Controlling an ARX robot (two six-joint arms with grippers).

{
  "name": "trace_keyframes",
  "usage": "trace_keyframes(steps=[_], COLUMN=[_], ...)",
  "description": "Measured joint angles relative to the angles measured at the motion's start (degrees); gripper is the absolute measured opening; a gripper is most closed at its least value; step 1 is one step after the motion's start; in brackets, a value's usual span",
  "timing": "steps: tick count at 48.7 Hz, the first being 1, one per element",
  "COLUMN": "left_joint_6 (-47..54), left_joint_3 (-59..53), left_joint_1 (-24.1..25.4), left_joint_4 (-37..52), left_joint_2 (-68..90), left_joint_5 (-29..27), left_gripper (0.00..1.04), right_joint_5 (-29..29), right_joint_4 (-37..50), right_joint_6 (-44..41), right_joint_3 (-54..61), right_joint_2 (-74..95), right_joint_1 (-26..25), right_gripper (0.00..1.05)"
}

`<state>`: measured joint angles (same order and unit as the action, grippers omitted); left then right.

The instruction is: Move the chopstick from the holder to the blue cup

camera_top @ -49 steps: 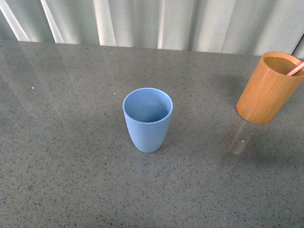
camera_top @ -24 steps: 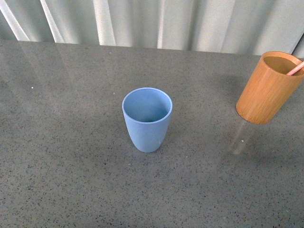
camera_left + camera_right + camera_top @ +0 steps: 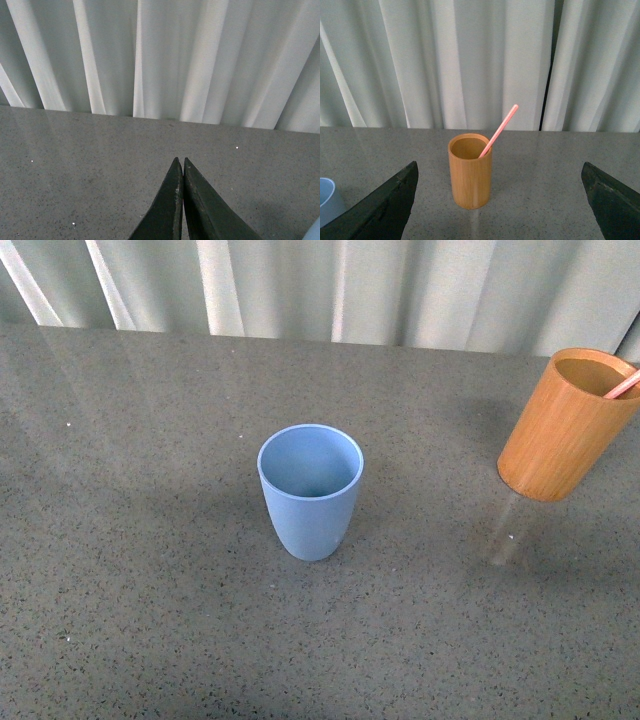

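The light-blue cup [image 3: 311,490] stands upright and empty in the middle of the grey table. The orange-brown holder [image 3: 565,424] stands at the far right; a pink chopstick [image 3: 622,386] leans out of its mouth. In the right wrist view the holder [image 3: 470,170] sits ahead, between the wide-apart fingers of my open right gripper [image 3: 500,200], with the chopstick [image 3: 499,131] slanting up from it. The blue cup's edge [image 3: 327,200] shows at that view's side. My left gripper [image 3: 180,165] is shut on nothing above bare tabletop. Neither arm appears in the front view.
A grey speckled tabletop [image 3: 150,590] spreads under everything. A pale pleated curtain [image 3: 330,285] hangs along the table's far edge.
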<state>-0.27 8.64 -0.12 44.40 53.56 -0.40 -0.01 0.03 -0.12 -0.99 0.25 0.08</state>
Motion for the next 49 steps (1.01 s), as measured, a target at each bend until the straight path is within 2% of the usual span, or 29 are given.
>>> trace_keyframes(steps=[18, 22, 38, 49], left_joint_6=[0.0, 0.0, 0.0, 0.0], left_joint_3=[-5.4, -7.5, -7.6, -7.6], left_joint_1=[0.0, 0.0, 0.0, 0.0], left_joint_4=[-8.2, -6.6, -19.5, -25.0], left_joint_2=[-13.6, -14.9, -28.5, -34.4], left_joint_5=[0.4, 0.4, 0.4, 0.4], left_gripper=[0.04, 0.04, 0.04, 0.04], right_joint_5=[0.0, 0.0, 0.0, 0.0], right_joint_4=[0.0, 0.0, 0.0, 0.0], right_joint_6=[0.0, 0.0, 0.0, 0.0], right_joint_3=[0.0, 0.0, 0.0, 0.0], right_joint_2=[0.0, 0.0, 0.0, 0.0], right_joint_1=[0.0, 0.0, 0.0, 0.0], right_gripper=[0.95, 0.95, 0.95, 0.95])
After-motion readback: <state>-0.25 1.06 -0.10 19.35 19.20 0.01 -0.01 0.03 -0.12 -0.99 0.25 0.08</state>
